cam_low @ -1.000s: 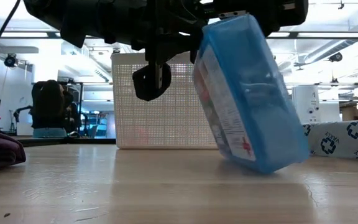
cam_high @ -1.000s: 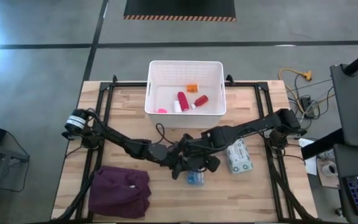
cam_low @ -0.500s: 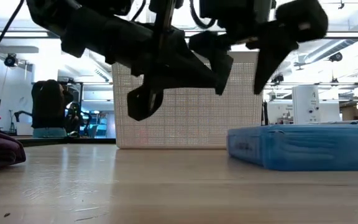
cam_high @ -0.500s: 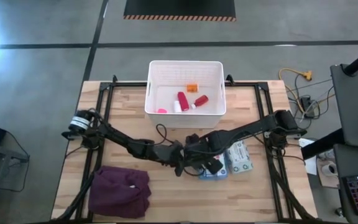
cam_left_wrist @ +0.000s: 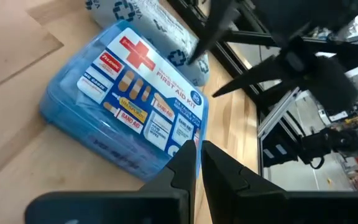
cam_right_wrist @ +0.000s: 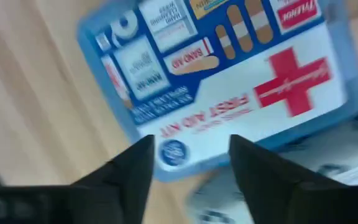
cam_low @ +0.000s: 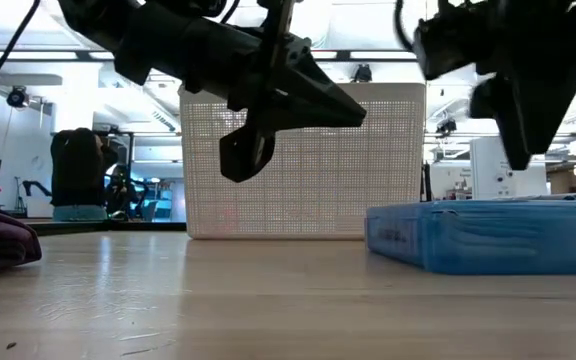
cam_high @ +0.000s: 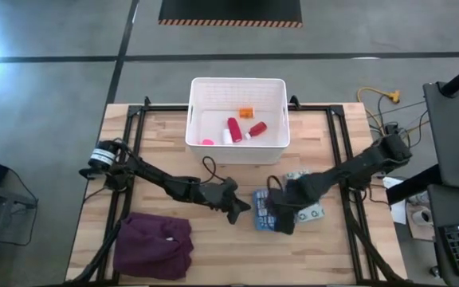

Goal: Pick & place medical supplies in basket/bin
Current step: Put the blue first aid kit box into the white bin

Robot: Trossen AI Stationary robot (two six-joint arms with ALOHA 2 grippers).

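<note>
maroon cloth [cam_high: 154, 245] (crumpled) on wooden table [cam_high: 158, 143]

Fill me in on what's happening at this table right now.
Two dark robot arms are sorting medical supplies into a white slotted plastic basket, which already holds red bottles and small pieces. The blue first-aid box with a red cross lies flat on the wooden table, ungripped. The right gripper hovers over it with jaws open; the left gripper sits beside it, jaws shut. A pale patterned packet lies just beyond the box.
</note>
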